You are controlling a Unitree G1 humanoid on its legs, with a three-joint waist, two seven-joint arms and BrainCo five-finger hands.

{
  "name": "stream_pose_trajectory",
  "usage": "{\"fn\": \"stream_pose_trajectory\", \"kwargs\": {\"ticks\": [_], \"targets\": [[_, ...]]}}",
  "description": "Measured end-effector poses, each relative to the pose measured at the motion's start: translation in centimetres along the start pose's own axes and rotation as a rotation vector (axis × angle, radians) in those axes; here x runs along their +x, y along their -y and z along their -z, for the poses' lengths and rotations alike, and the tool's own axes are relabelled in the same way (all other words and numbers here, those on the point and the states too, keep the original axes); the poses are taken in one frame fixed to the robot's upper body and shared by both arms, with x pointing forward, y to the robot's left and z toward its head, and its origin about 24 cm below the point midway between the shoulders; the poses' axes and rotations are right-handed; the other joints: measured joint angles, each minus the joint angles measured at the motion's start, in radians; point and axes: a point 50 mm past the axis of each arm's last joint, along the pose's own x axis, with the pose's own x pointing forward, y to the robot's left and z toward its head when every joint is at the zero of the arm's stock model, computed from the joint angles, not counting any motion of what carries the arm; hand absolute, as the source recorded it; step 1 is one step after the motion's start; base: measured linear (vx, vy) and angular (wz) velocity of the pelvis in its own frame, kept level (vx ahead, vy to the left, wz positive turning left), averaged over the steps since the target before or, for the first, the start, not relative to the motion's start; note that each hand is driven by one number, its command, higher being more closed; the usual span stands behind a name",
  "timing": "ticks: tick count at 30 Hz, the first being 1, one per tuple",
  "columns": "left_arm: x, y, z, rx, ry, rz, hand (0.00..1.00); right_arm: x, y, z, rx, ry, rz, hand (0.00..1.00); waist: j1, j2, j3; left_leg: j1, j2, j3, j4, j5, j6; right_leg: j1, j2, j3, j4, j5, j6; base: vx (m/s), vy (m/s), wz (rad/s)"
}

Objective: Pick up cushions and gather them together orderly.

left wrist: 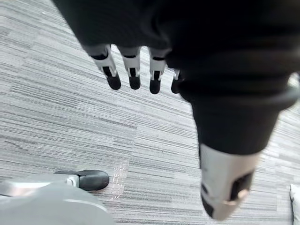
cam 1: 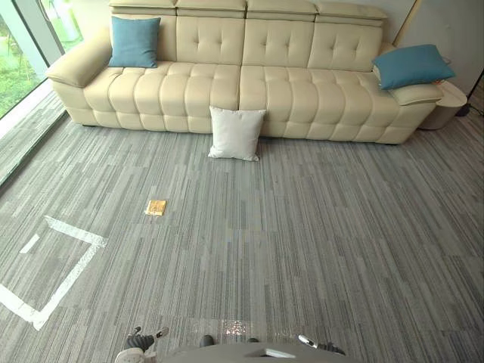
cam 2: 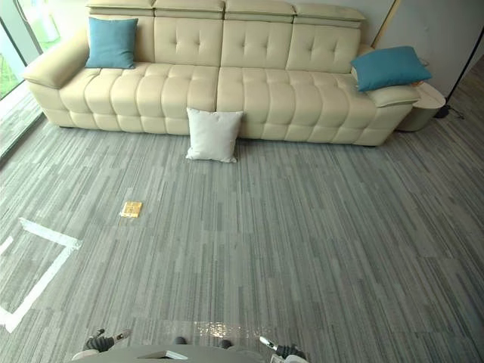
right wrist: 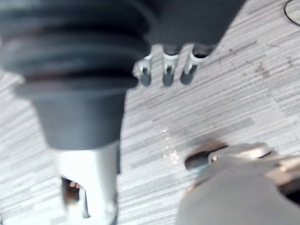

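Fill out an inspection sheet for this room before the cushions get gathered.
Surface: grey striped carpet, with white tape marked on it at the left.
Job's things: white cushion on the floor, leaning on the sofa front; left teal cushion upright at the seat's left end; right teal cushion lying on the right armrest.
Clutter: small yellow flat thing on the carpet.
Hands: left hand and right hand open, empty, above the carpet.
Cables: a dark lead seems to lie by the side table; too small to be sure.
Surroundings: window at the left.
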Motion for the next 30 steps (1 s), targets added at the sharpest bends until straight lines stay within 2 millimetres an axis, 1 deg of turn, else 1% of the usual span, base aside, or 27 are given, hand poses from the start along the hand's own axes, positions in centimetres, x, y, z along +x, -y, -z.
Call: {"fn": "stream_pose_trajectory", "kwargs": {"ticks": [3, 9, 11, 12, 13, 14, 15, 17, 18, 20, 21, 22, 23, 24, 25, 26, 27, 28, 29, 30], "targets": [[0.0, 0.0, 0.0, 0.000, 0.001, 0.001, 0.00, -0.1, 0.2, 0.4, 0.024, -0.008, 0.006, 0.00, 0.000, 0.000, 0.001, 0.000, -0.002, -0.013, 0.000, 0.000, -0.001, 0.000, -0.002, -0.014, 0.009, -0.008, 0.002, -0.02, -0.017, 0.13], [0.0, 0.0, 0.0, 0.000, 0.003, 0.011, 0.00, -0.1, 0.3, 0.5, 0.033, -0.009, 0.008, 0.00, 0.007, -0.003, 0.006, -0.003, -0.005, -0.011, -0.001, -0.005, 0.000, -0.003, -0.005, -0.013, 0.012, -0.014, 0.009, -0.01, -0.005, 0.01], [0.0, 0.0, -0.1, -0.001, 0.005, 0.012, 0.00, -0.1, 0.3, 0.6, 0.042, -0.011, 0.011, 0.00, 0.012, -0.011, 0.013, -0.004, -0.005, 0.001, -0.001, -0.009, 0.006, -0.005, -0.006, -0.009, 0.012, -0.015, 0.011, -0.01, 0.002, -0.08], [0.0, 0.1, -0.2, -0.001, 0.007, 0.012, 0.00, -0.1, 0.3, 0.6, 0.046, -0.011, 0.013, 0.00, 0.015, -0.003, 0.019, -0.005, -0.005, 0.011, -0.001, -0.012, 0.010, -0.008, -0.007, -0.005, 0.012, -0.015, 0.012, 0.00, 0.011, -0.11], [0.0, 0.1, -0.3, -0.002, 0.012, 0.013, 0.00, -0.1, 0.3, 0.5, 0.048, -0.009, 0.013, 0.00, 0.018, -0.013, 0.022, -0.005, -0.005, 0.021, 0.000, -0.020, 0.021, -0.010, -0.010, -0.002, 0.012, -0.017, 0.016, 0.00, 0.016, -0.13], [0.0, 0.1, -0.4, -0.003, 0.015, 0.014, 0.00, -0.1, 0.3, 0.5, 0.050, -0.008, 0.012, 0.00, 0.021, -0.008, 0.025, -0.010, -0.005, 0.037, 0.000, -0.024, 0.025, -0.017, -0.011, 0.003, 0.013, -0.019, 0.018, 0.01, 0.025, -0.23], [0.0, 0.2, -0.7, -0.006, 0.025, 0.015, 0.00, -0.1, 0.3, 0.3, 0.051, -0.003, 0.011, 0.00, 0.029, -0.013, 0.022, -0.027, -0.004, 0.065, 0.000, -0.029, 0.030, -0.041, -0.014, 0.014, 0.018, -0.021, 0.022, 0.02, 0.036, -0.26], [0.0, 0.2, -1.0, -0.011, 0.038, 0.015, 0.00, -0.1, 0.2, 0.1, 0.053, 0.006, 0.008, 0.00, 0.033, -0.004, 0.024, -0.048, -0.006, 0.094, 0.000, -0.038, 0.037, -0.068, -0.024, 0.015, 0.027, -0.022, 0.034, 0.05, 0.055, -0.17], [0.1, 0.2, -1.2, -0.015, 0.046, 0.014, 0.00, -0.1, 0.0, -0.3, 0.057, 0.021, 0.002, 0.00, 0.034, -0.013, 0.033, -0.053, -0.006, 0.125, 0.002, -0.050, 0.037, -0.084, -0.032, 0.015, 0.045, -0.034, 0.048, 0.10, 0.069, 0.01], [0.1, 0.1, -1.6, -0.023, 0.058, 0.010, 0.00, -0.2, -0.3, -0.5, 0.064, 0.034, -0.005, 0.00, 0.035, -0.017, 0.038, -0.054, -0.005, 0.169, 0.019, -0.073, 0.040, -0.108, -0.048, 0.013, 0.099, -0.060, 0.067, 0.14, 0.075, 0.03], [0.1, 0.0, -1.9, -0.032, 0.070, 0.006, 0.00, -0.2, -0.4, -0.4, 0.065, 0.034, -0.006, 0.00, 0.042, -0.024, 0.053, -0.064, -0.002, 0.181, 0.084, -0.120, 0.040, -0.125, -0.059, 0.013, 0.163, -0.079, 0.080, 0.16, 0.096, -0.18], [0.1, 0.2, -2.4, -0.049, 0.083, 0.011, 0.00, -0.2, -0.4, -1.0, 0.068, 0.057, -0.008, 0.00, 0.056, -0.015, 0.067, -0.087, 0.016, 0.194, 0.161, -0.172, 0.040, -0.154, -0.057, 0.012, 0.251, -0.086, 0.087, 0.18, 0.125, -0.28], [0.1, 0.4, -2.5, -0.057, 0.091, 0.015, 0.00, -0.2, -0.3, -1.3, 0.070, 0.072, -0.008, 0.00, 0.061, -0.009, 0.071, -0.096, 0.029, 0.200, 0.210, -0.204, 0.042, -0.179, -0.053, 0.010, 0.319, -0.092, 0.091, 0.12, 0.110, -0.24], [0.1, 0.5, -2.7, -0.060, 0.095, 0.017, 0.00, -0.3, -0.3, -1.7, 0.072, 0.098, -0.009, 0.00, 0.061, 0.003, 0.077, -0.111, 0.050, 0.196, 0.291, -0.263, 0.044, -0.234, -0.050, 0.001, 0.464, -0.102, 0.089, 0.19, 0.117, -0.07], [0.1, 0.5, -2.7, -0.061, 0.096, 0.016, 0.00, -0.4, -0.4, -1.8, 0.069, 0.105, -0.013, 0.00, 0.057, 0.011, 0.082, -0.112, 0.057, 0.191, 0.328, -0.284, 0.051, -0.274, -0.052, -0.008, 0.544, -0.108, 0.081, 0.27, 0.113, 0.03], [0.2, 0.2, -3.2, -0.069, 0.109, 0.008, 0.00, -0.5, -0.6, -1.8, 0.072, 0.115, -0.021, 0.00, 0.056, -0.005, 0.082, -0.114, 0.058, 0.188, 0.379, -0.321, 0.061, -0.336, -0.063, -0.019, 0.702, -0.137, 0.063, 0.34, 0.121, 0.09], [0.2, 0.0, -3.4, -0.083, 0.112, 0.000, 0.00, -0.6, -0.7, -1.7, 0.077, 0.113, -0.024, 0.00, 0.055, -0.014, 0.079, -0.106, 0.057, 0.181, 0.403, -0.349, 0.064, -0.388, -0.065, -0.020, 0.809, -0.178, 0.064, 0.35, 0.109, 0.15], [0.3, 0.2, -3.8, -0.091, 0.121, 0.003, 0.00, -0.6, -0.7, -1.8, 0.086, 0.114, -0.023, 0.00, 0.051, -0.013, 0.079, -0.092, 0.056, 0.170, 0.402, -0.363, 0.064, -0.433, -0.064, -0.035, 0.865, -0.218, 0.062, 0.36, 0.098, 0.19], [0.3, 0.6, -4.2, -0.099, 0.130, 0.011, 0.00, -0.6, -0.6, -1.9, 0.090, 0.118, -0.022, 0.00, 0.049, -0.011, 0.080, -0.063, 0.052, 0.164, 0.376, -0.366, 0.063, -0.474, -0.059, -0.058, 0.873, -0.247, 0.062, 0.32, 0.079, 0.18], [0.3, 0.8, -4.4, -0.101, 0.133, 0.017, 0.00, -0.5, -0.6, -1.9, 0.094, 0.119, -0.020, 0.00, 0.047, -0.010, 0.081, -0.047, 0.049, 0.160, 0.354, -0.366, 0.063, -0.493, -0.056, -0.074, 0.860, -0.254, 0.061, 0.36, 0.070, 0.17]]}}
